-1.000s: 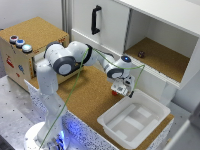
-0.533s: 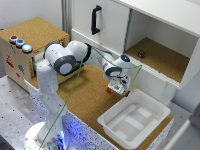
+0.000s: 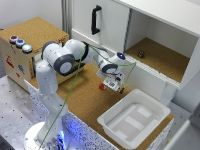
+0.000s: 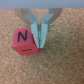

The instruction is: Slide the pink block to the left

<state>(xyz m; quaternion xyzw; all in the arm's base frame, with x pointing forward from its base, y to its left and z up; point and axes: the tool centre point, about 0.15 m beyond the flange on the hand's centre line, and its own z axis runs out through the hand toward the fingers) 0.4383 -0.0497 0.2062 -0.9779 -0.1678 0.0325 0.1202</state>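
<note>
One thing matters to you now: the pink block [image 4: 25, 42] sits on the cork table [image 3: 82, 102], just off the tray's [image 3: 132, 120] far corner on the exterior view's left. In the exterior view it shows as a small red spot [image 3: 101, 86] beside the arm's wrist.

Your fingers [image 4: 39, 44] are drawn together with nothing between them, and in the wrist view they stand against one side face of the block, touching it or very nearly so. The block's top face carries a dark letter N and lies flat and square to the table.

Compared with the pictures from a moment ago, the wrist has drifted away from the tray, toward the exterior view's left. The block now shows on the side of the fingers [image 3: 109, 85] that faces away from the tray. You can read that as the push being under way, not merely lined up.

Judging from this, you have the contact you need. Keep the fingers low and the push straight through the block's middle. An off-centre shove would likely spin such a small cube out from the tips. How far it must go, you cannot tell from these views.
</note>
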